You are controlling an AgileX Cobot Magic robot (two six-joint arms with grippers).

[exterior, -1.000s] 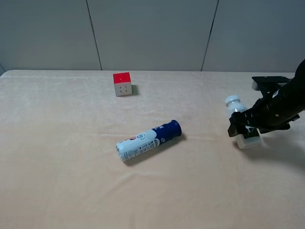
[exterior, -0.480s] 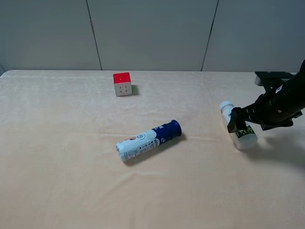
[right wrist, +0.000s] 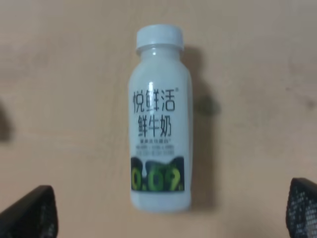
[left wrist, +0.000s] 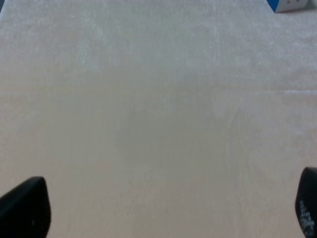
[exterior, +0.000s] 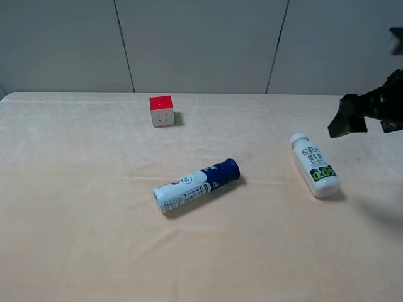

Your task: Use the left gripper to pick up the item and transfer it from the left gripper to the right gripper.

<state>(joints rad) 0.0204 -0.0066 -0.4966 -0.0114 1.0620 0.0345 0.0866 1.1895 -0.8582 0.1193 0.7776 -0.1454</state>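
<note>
The item, a small white bottle with a white cap, black lettering and a green-and-black band, lies on its side on the beige table at the right, with nothing holding it. My right gripper hangs above and to the right of it, open and empty. In the right wrist view the bottle lies between and beyond the two spread fingertips. My left gripper is open and empty over bare cloth. It is out of the exterior view.
A blue-and-white tube lies on its side near the table's middle. A red-topped cube stands at the back, left of centre. A blue-and-white edge shows at one corner of the left wrist view.
My right gripper held the bottle, laid it on the table and let go. It then rose and drew back to the right. The tube and cube have not moved.
</note>
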